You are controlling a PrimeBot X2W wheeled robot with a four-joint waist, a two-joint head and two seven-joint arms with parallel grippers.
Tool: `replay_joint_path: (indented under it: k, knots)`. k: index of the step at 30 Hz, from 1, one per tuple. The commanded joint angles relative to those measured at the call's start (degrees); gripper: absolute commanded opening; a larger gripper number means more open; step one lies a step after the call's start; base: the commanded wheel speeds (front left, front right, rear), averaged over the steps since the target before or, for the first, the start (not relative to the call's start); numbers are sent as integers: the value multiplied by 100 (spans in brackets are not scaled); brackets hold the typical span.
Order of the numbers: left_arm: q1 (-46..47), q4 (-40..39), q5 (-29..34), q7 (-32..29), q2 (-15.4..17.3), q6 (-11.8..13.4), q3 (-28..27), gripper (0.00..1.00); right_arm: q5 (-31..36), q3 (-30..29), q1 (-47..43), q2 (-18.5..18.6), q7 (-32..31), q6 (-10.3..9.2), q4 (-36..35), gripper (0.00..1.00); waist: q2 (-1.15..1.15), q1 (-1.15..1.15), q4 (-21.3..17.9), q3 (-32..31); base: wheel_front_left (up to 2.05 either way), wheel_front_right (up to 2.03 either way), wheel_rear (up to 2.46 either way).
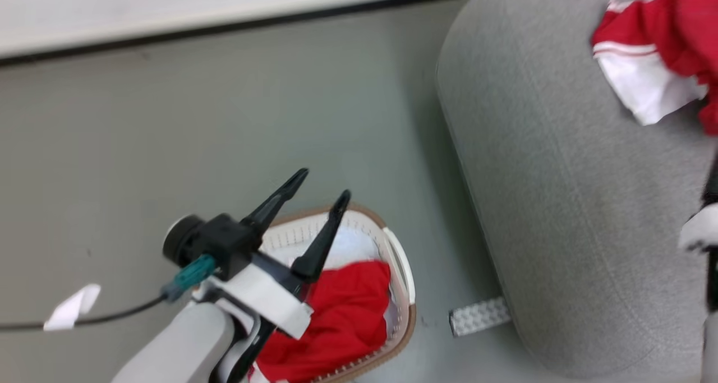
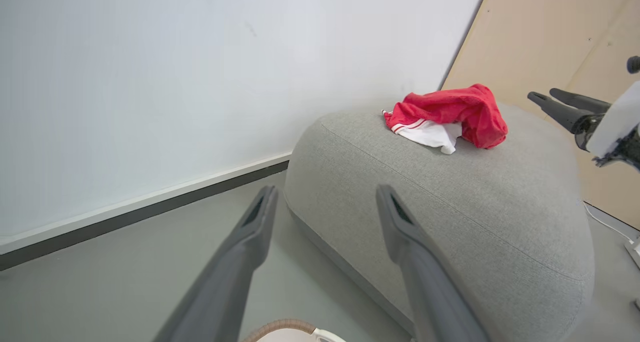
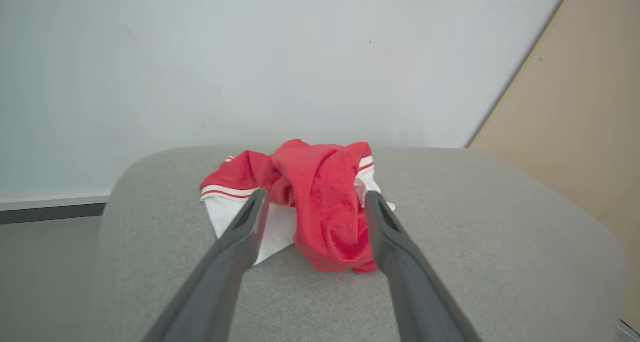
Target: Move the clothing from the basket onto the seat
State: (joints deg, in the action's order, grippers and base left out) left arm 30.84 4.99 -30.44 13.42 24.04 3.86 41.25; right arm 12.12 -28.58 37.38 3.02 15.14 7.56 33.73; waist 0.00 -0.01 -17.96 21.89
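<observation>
Floor (image 1: pixel 224 119): plain grey, running from the seat's rounded end out to a white wall (image 2: pixel 200 81) with a dark skirting strip.
Seat (image 1: pixel 561 203) (image 2: pixel 475 207) (image 3: pixel 450 292): big grey fabric sofa with a rounded end; the landmark for every line here.
Basket (image 1: pixel 401 259) (image 2: pixel 280 327): cream, perforated, with a brown rim; it stands on the floor just beside the seat's rounded end, not touching it.
Red garment (image 1: pixel 667 41) (image 2: pixel 450 114) (image 3: pixel 320 202): crumpled on top of the seat, with a white panel and red-and-white striped trim showing; nothing grips it.
Second red garment (image 1: pixel 342 315): bunched inside the basket, off the seat, beside pale padding (image 1: pixel 350 245).
Left tool (image 1: pixel 324 184) (image 2: pixel 326 192): fingers spread wide and empty; it hangs above the basket, pointing toward the seat's rounded end.
Right tool (image 3: pixel 316 196) (image 2: pixel 544 93): fingers spread; it sits over the seat and aims at the red garment, which lies loose beyond the fingertips.
Patterned strip (image 1: pixel 479 315): small, grey-white, flat on the floor at the seat's base.
Paper tag (image 1: pixel 73 307): white, on a dark cable, well apart from the seat.
</observation>
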Motion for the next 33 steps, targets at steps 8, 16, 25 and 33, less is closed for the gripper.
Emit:
replay_joint_path:
  k: [8,16,25,33]
  knots:
    - [-920,221,10,176,-190,455,-695,100,-904,1222,-1425,-8,-2,-14,-1163,100,0,1,550,-1220,0,0,0]
    - [-2111,288,559,172,-496,564,-1820,100,-1461,2184,-2423,-3,-2,-14,-1596,100,0,1,1005,-1801,0,0,0]
    - [-3076,424,1301,174,-1177,328,-2875,100,-1779,2800,-3028,-1,-1,-14,-1350,100,0,1,1260,-2164,0,0,0]
    - [-3478,433,1806,174,-1681,-10,-3636,100,-2077,3084,-3276,-1,-1,-14,-1114,100,0,1,1379,-2287,0,0,0]
